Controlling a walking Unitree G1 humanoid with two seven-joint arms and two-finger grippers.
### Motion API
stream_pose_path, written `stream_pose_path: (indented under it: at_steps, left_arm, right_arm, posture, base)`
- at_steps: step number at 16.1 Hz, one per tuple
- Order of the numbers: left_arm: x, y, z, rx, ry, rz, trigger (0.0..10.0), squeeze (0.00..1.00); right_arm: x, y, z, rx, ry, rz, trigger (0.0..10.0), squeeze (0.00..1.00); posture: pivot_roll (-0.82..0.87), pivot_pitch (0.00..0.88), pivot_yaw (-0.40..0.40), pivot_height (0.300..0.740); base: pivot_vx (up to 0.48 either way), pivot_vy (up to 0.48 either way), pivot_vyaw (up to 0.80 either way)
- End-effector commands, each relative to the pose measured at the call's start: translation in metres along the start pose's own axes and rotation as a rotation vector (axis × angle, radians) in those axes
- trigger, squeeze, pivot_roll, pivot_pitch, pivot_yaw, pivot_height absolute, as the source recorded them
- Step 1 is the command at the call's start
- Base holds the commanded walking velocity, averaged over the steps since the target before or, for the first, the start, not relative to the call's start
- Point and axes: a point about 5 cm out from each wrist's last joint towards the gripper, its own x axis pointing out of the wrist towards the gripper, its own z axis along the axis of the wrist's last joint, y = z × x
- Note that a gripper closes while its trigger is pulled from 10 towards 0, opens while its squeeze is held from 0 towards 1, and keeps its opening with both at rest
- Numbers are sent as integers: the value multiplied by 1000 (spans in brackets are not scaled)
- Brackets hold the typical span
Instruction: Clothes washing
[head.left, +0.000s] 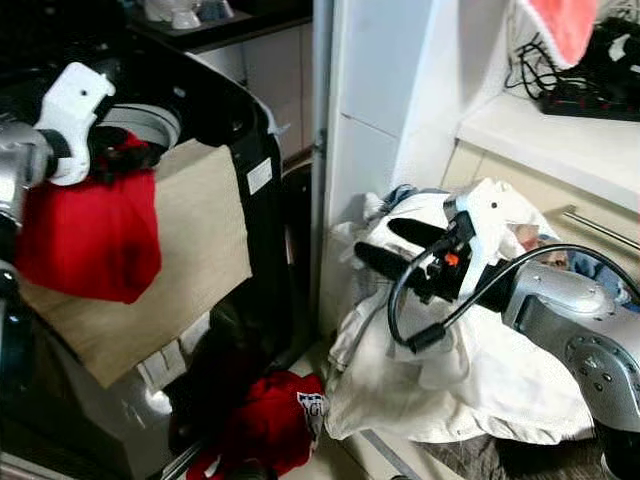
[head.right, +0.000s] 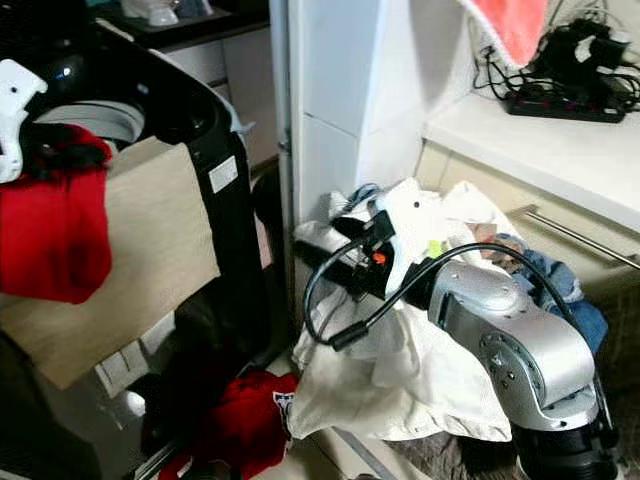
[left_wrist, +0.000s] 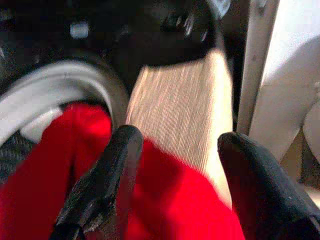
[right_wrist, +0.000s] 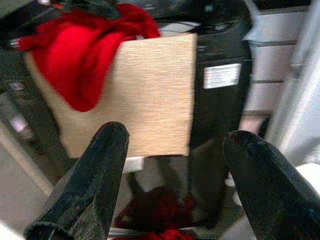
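Mid-load. Left gripper (head.left: 120, 155) is open at the red garment (head.left: 90, 235), which hangs below the jaws over the washer drum (left_wrist: 60, 90) rim, not yet inside. Beige cloth (head.left: 190, 250) drapes the washer front; another red item (head.left: 265, 425) lies on the floor. Right gripper (head.left: 385, 250), jaws spread and empty, is just beside the white laundry pile (head.left: 450, 380). White sticker (head.left: 259, 176) on the washer: unreadable.

floor (head.left: 330, 462), red garment (head.left: 268, 425), white laundry heap (head.left: 470, 385)
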Motion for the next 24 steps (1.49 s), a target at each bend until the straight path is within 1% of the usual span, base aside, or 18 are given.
stream_pose_path:
  at_steps: [1,3,5,7,9,11,12,13,14,15,16,17,18,19,20,21,22,24]
  left_arm:
    - [-4,9,-10,-6,66,33,10000,0]
    - [-1,9,-21,-28,108,53,10000,0]
    - [3,9,-28,3,145,94,10000,0]
    - [9,9,-24,17,96,177,10000,0]
    - [17,6,-17,115,35,273,10000,0]
    - [19,6,-3,236,-64,380,10000,0]
    - [18,7,3,363,-83,441,10000,0]
    - [16,8,6,543,-68,514,10000,0]
    - [14,10,7,619,-52,564,10000,0]
    - [11,13,10,730,-40,633,10000,0]
    - [10,14,12,787,-36,664,10000,0]
    - [4,18,20,786,-76,731,10000,0]
    - [0,21,26,746,-117,758,10000,0]
    - [-2,23,30,614,-160,740,10000,0]
    - [3,20,33,270,-235,561,10000,0]
    - [5,15,41,151,-297,433,10000,0]
    - [6,12,44,154,-279,370,10000,0]
    - [8,10,41,153,-235,319,10000,0]
  right_arm:
    - [-1,7,3,-20,5,46,10000,0]
    - [0,7,3,-23,12,50,10000,0]
    - [0,9,4,-27,13,56,10000,0]
    - [-1,9,5,-34,12,57,10000,0]
    - [1,9,5,-51,15,42,10000,0]
    - [3,8,5,-57,14,24,10000,0]
    - [3,8,4,-63,17,14,10000,0]
    - [3,7,4,-67,17,9,10000,0]
    - [4,7,4,-69,16,9,10000,0]
    - [4,7,4,-73,17,9,10000,0]
    - [5,7,4,-77,17,8,10000,0]
    - [5,8,5,-81,14,9,10000,0]
    - [6,8,6,-83,10,8,10000,0]
    - [6,8,8,-83,3,8,10000,0]
    - [6,8,10,-79,-10,14,10000,0]
    - [6,9,12,-78,-18,21,10000,0]
    - [7,9,13,-86,-21,29,10000,0]
    - [10,9,15,-94,-26,34,10000,0]
  posture:
    - [-103,0,28,740]
    - [-104,0,25,740]
    - [-109,0,27,740]
    - [-113,0,27,740]
    - [-115,0,29,740]
    - [-116,0,31,740]
    - [-115,0,31,740]
    - [-113,0,30,740]
    - [-111,0,29,740]
    - [-109,0,29,740]
    - [-109,0,29,740]
    - [-110,0,30,740]
    - [-110,0,29,740]
    - [-109,0,29,740]
    - [-106,0,27,740]
    - [-104,0,27,740]
    - [-97,0,28,740]
    - [-96,0,27,740]
  base:
    - [0,0,0]
    - [0,0,0]
    - [0,0,0]
    - [0,0,0]
    - [0,0,0]
    - [0,0,0]
    - [0,0,0]
    - [0,0,0]
    - [0,0,0]
    - [0,0,0]
    - [0,0,0]
    - [0,0,0]
    - [0,0,0]
    - [0,0,0]
    - [0,0,0]
    - [0,0,0]
    - [0,0,0]
    - [0,0,0]
